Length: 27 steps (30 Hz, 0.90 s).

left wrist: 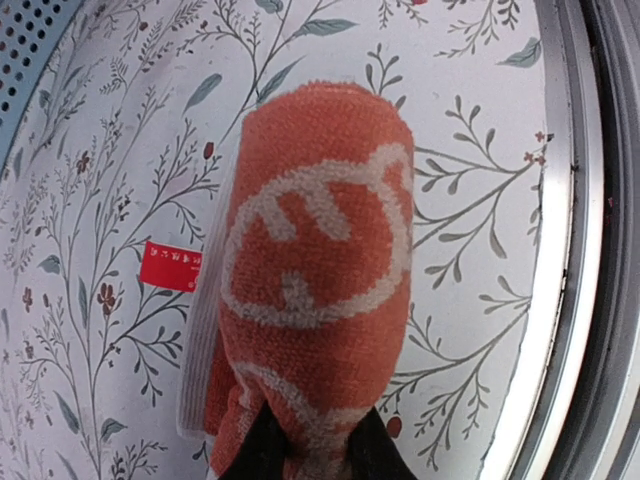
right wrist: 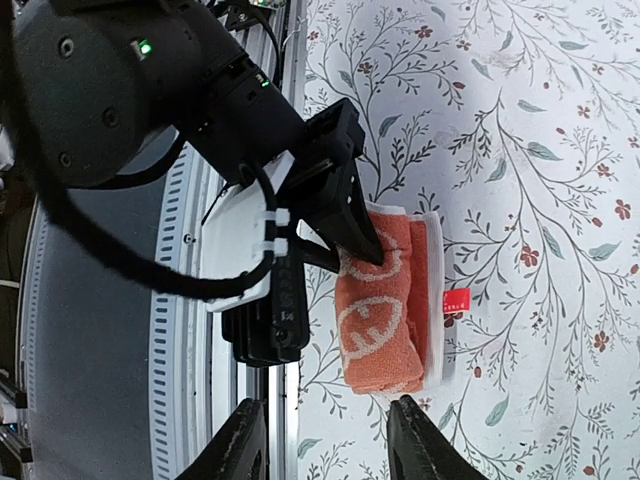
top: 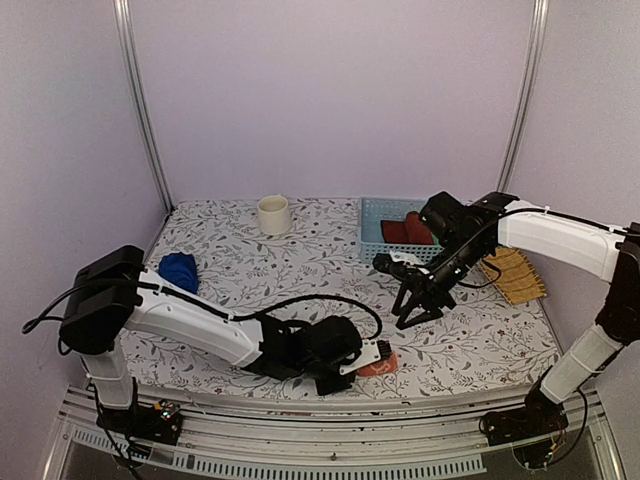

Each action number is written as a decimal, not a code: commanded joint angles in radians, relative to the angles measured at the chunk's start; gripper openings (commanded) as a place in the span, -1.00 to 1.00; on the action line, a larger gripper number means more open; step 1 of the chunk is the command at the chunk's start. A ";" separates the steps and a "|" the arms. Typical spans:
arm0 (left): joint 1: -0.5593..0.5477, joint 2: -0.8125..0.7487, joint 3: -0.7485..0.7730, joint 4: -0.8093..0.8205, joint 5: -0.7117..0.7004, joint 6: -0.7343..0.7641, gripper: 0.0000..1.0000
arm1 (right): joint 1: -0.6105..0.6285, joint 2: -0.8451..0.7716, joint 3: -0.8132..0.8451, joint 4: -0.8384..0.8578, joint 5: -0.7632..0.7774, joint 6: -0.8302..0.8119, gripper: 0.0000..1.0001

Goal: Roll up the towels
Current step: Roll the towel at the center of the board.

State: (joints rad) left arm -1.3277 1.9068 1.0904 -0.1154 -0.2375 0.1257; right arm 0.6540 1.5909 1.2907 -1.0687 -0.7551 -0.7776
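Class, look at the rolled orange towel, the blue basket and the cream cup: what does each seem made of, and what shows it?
The orange towel: terry cloth, probably cotton, matte; its fuzzy looped pile shows. The blue basket: likely moulded plastic, judging by its grid of holes. The cream cup: smooth, perhaps ceramic or plastic; too small to tell.

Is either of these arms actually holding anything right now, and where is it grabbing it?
The left gripper pinches the rolled orange towel at one end. The right gripper is open and holds nothing.
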 commanded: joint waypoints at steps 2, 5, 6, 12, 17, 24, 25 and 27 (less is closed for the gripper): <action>0.075 0.016 -0.004 -0.135 0.235 -0.092 -1.00 | -0.002 -0.104 -0.108 0.147 0.085 0.082 -0.16; 0.120 0.025 -0.003 -0.125 0.337 -0.128 -1.00 | 0.001 -0.149 -0.168 0.203 0.136 0.077 -0.19; 0.135 0.027 -0.002 -0.123 0.368 -0.138 -1.00 | 0.006 -0.165 -0.190 0.225 0.162 0.074 -0.19; 0.204 0.039 0.012 -0.112 0.514 -0.189 -1.00 | 0.093 -0.225 -0.283 0.330 0.364 0.068 -0.09; 0.252 0.049 0.021 -0.093 0.632 -0.224 -1.00 | 0.187 -0.203 -0.323 0.379 0.489 0.056 -0.07; 0.311 0.089 0.029 -0.084 0.734 -0.261 -1.00 | 0.289 -0.116 -0.296 0.428 0.614 0.045 -0.06; 0.317 0.096 0.031 -0.086 0.744 -0.265 -1.00 | 0.307 -0.108 -0.294 0.439 0.632 0.038 -0.06; 0.329 0.109 0.034 -0.086 0.764 -0.270 -1.00 | 0.337 -0.090 -0.287 0.460 0.653 0.028 -0.05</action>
State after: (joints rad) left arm -1.0245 1.9503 1.1286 -0.1345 0.4629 -0.1127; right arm 0.9371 1.4715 0.9783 -0.6739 -0.1947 -0.7261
